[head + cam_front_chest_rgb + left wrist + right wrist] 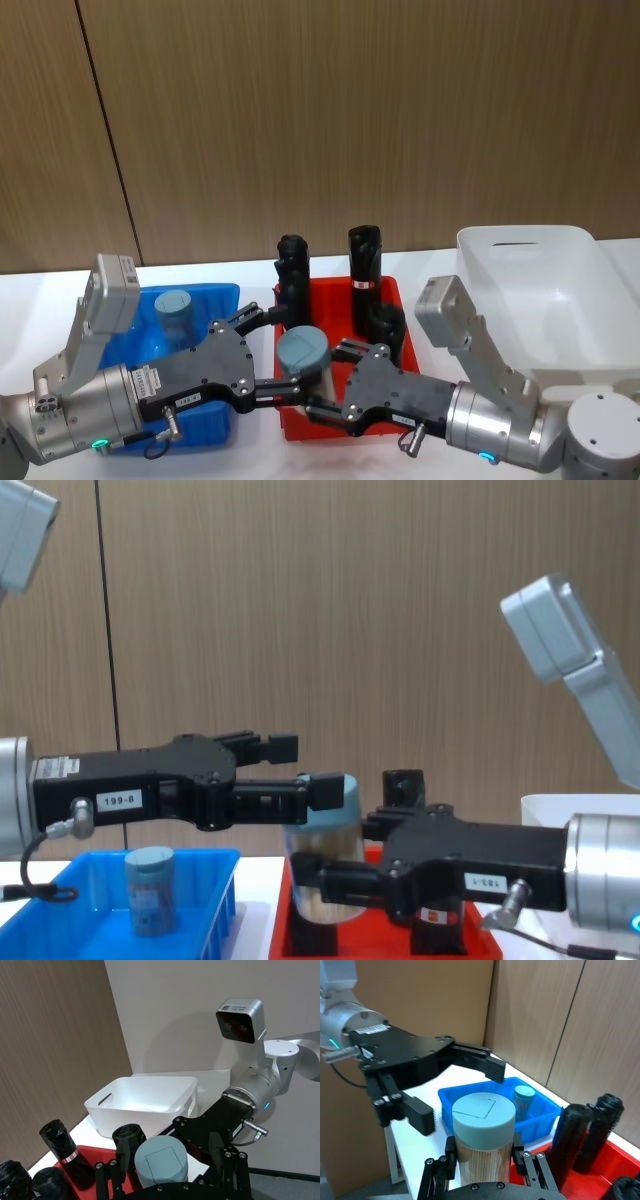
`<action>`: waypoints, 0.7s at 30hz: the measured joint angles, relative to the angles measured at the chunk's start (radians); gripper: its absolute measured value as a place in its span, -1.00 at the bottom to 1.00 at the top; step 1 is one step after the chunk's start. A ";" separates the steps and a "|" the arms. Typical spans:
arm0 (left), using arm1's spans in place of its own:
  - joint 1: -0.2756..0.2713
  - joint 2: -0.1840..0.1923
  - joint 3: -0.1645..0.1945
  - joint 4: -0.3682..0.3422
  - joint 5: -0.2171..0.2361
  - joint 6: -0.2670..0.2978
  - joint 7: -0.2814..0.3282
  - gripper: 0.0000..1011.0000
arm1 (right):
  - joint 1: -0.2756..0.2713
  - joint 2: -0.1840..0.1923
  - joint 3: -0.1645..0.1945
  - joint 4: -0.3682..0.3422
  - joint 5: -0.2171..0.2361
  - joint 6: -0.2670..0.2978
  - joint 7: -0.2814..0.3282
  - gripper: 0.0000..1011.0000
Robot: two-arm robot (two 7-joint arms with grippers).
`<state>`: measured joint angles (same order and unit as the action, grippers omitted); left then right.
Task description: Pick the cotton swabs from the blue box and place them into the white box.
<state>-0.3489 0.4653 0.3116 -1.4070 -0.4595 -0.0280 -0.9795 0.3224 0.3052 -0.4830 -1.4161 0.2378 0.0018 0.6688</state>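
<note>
1. Currently one clear plastic cylindrical cotton-swab jar [303, 352] with a grey-blue lid hangs upright over the left side of the red plastic tray [392, 292]. It is clamped between the fingers of the right gripper [322, 382].
2. The left gripper [270, 350] is spread wide, one finger on either side of that jar, not gripping it.
3. A second jar [175, 312] stands upright in the shallow bright blue plastic box [218, 292], just left of the tray.
4. Black wrapped rolls [292, 268] stand in the tray.
5. The tall white plastic box [520, 238] sits near the right edge of the white table [40, 290].
</note>
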 joint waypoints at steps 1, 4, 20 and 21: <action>0.000 0.000 0.000 0.000 0.000 0.000 0.000 0.98 | 0.001 0.001 0.002 0.006 0.001 -0.002 -0.002 0.28; 0.000 0.000 0.000 0.000 0.000 0.000 0.000 0.98 | 0.001 0.005 0.006 0.013 0.004 -0.005 -0.007 0.28; 0.000 0.000 0.000 0.000 0.000 0.000 -0.001 0.98 | -0.029 0.071 0.057 -0.013 0.071 -0.035 -0.054 0.28; 0.000 0.000 0.000 0.000 0.000 0.000 -0.001 0.98 | -0.035 0.080 0.064 -0.021 0.078 -0.038 -0.060 0.28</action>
<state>-0.3489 0.4654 0.3116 -1.4069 -0.4594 -0.0279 -0.9808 0.2874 0.3854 -0.4190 -1.4373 0.3163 -0.0359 0.6089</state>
